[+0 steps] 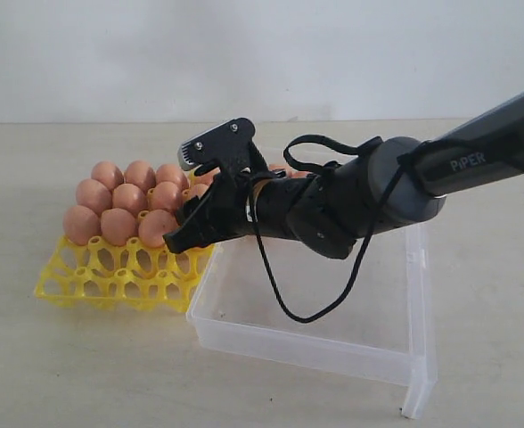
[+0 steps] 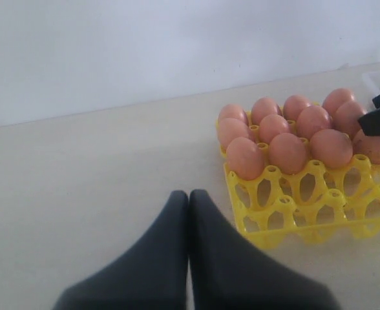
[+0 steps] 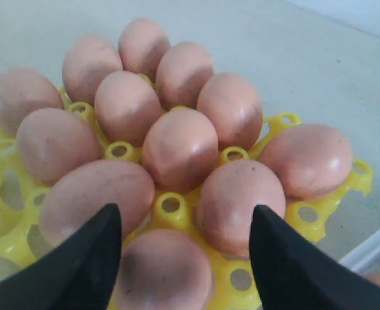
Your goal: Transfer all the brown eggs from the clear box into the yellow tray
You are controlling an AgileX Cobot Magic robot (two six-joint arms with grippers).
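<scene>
Clear box [image 1: 333, 343] nearest, brown eggs [image 1: 119, 201] partly hidden behind wide-spread, empty right end effector [image 1: 191, 201].

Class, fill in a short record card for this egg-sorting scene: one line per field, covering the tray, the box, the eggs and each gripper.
yellow tray: on the tabletop beside the clear box; back rows filled, front rows empty
brown eggs: seated in the tray cups, at least eleven countable
clear box: mostly bare; a few eggs partly visible behind the arm
right gripper: open, jaws either side of an egg seated in the tray
left gripper: shut, holding nothing, off to the side of the tray
</scene>
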